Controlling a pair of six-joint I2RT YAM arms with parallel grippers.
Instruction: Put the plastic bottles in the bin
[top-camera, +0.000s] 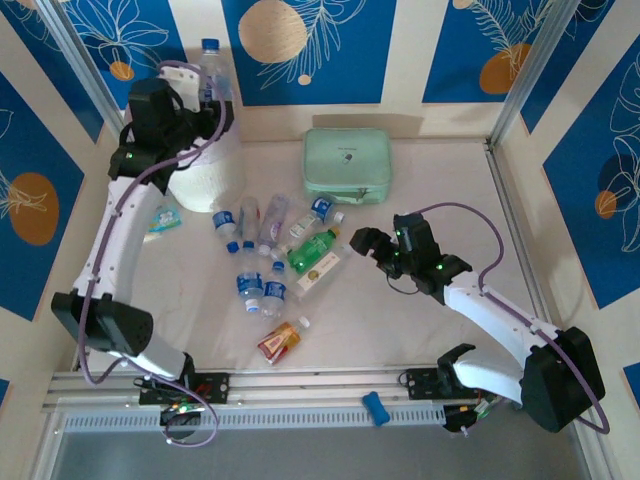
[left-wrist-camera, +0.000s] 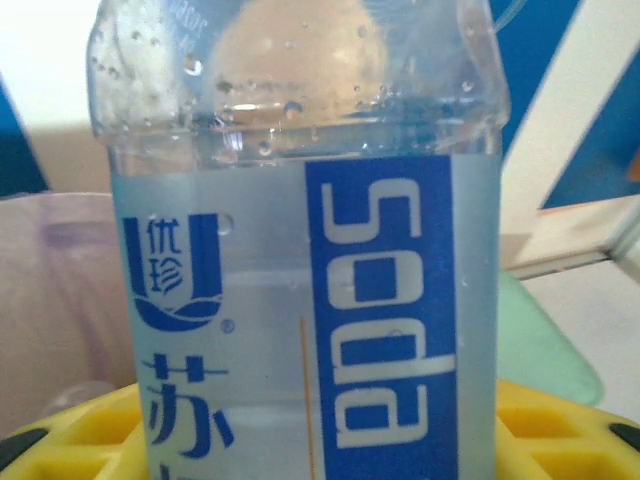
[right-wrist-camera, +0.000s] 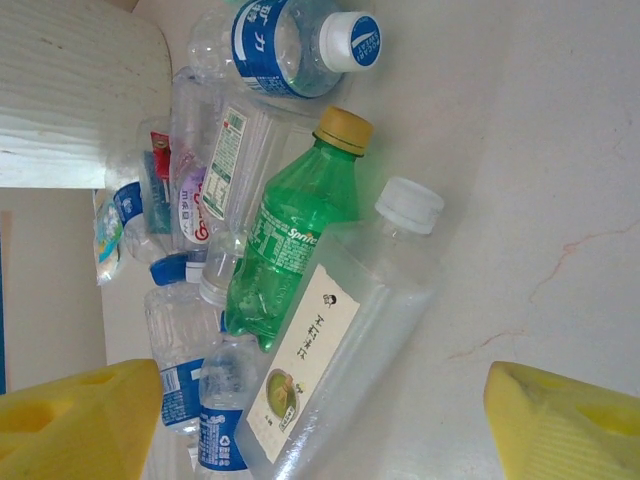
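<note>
Overhead: left tool (top-camera: 207, 100) clenched on soda bottle (top-camera: 211, 68), raised over bin (top-camera: 205, 180). Left wrist: centre over the mouth, then release (no early drop). Right wrist: right tool (right-wrist-camera: 322, 415) spread open, above green bottle (right-wrist-camera: 290, 250) on worktop (right-wrist-camera: 560, 150).

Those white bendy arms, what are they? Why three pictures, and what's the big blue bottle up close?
They are two robot arms with pinching claws. The big picture looks down from above. The other two come from little cameras on each wrist. The left claw holds a soda bottle up near the white bin; that is the close-up. The right claw is open, facing the pile of bottles lying on the table, including a green bottle. A mint case sits behind them.
</note>
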